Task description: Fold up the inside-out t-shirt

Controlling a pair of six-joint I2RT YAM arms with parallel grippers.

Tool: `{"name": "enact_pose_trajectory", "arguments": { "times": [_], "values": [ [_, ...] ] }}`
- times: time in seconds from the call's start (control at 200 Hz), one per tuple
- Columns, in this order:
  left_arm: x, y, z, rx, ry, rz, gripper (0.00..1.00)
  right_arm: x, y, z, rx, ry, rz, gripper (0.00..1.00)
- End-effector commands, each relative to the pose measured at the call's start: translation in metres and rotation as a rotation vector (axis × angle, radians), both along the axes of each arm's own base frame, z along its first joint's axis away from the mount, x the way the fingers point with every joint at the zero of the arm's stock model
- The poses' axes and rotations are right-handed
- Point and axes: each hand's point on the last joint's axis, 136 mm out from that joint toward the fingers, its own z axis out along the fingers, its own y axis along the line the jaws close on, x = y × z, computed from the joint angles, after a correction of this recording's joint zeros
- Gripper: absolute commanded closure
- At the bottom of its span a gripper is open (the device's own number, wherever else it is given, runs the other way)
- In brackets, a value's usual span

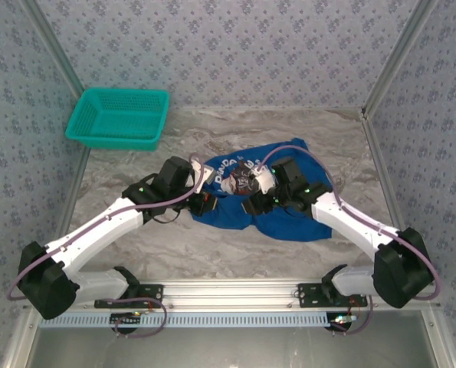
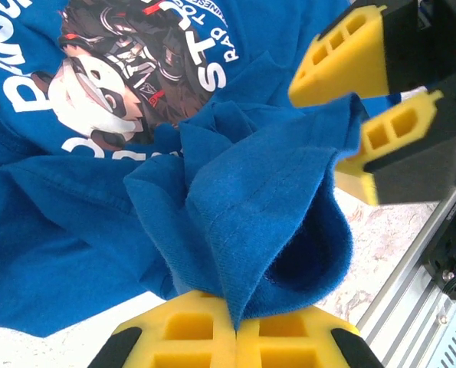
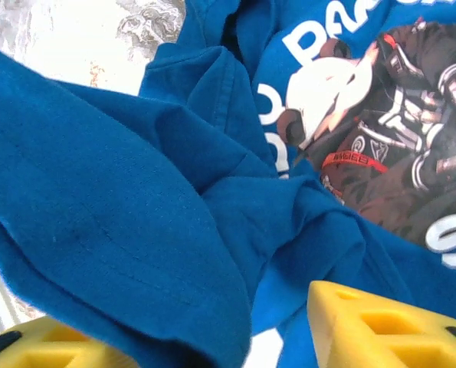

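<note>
Fingers (image 2: pixel 185 339) of the left gripper (image 2: pixel 236 328) were pressed together on a fold of the inside-out t-shirt (image 1: pixel 228 213), their yellow pads meeting with a ridge of blue cloth pinched between them. From that pinch the fabric rose in a loose, hollow cone.

We saw the right gripper (image 2: pixel 341 123) just beyond that cone in the left wrist view, its two yellow fingers (image 3: pixel 365 328) standing apart with an edge of the shirt lying in the gap. From its own camera the gap was wide, and a broad drape of cloth hung across it. Whether either pad actually touched the fabric we could not tell, since the cloth hid the contact.

From above, the shirt lay crumpled in the middle of the marbled counter (image 1: pixel 212 253), between the two wrists. Its printed picture (image 2: pixel 128 69), a cartoon figure ringed by white lettering, faced up on the far side of the pinched fold. A teal mesh basket (image 1: pixel 109 140) sat at the far left corner, well apart from the shirt.
</note>
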Motion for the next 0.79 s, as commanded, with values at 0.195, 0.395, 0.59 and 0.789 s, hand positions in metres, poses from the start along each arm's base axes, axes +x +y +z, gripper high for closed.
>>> {"name": "enact_pose_trajectory", "arguments": {
  "times": [0.195,0.395,0.59,0.789],
  "values": [
    [0.021,0.024,0.039,0.051,-0.172,0.110,0.97,0.005,-0.019,0.058,-0.058,-0.144,-0.052,1.00],
    [0.028,0.038,0.060,0.124,-0.283,0.108,0.96,-0.005,-0.054,0.090,-0.149,-0.194,-0.148,1.00],
    [0.025,0.044,0.063,0.219,-0.271,0.055,0.94,-0.004,-0.066,0.103,-0.189,-0.218,-0.184,1.00],
    [0.017,0.037,0.065,0.243,-0.218,-0.021,0.83,-0.005,-0.064,0.106,-0.200,-0.214,-0.157,1.00]
  ]
}}
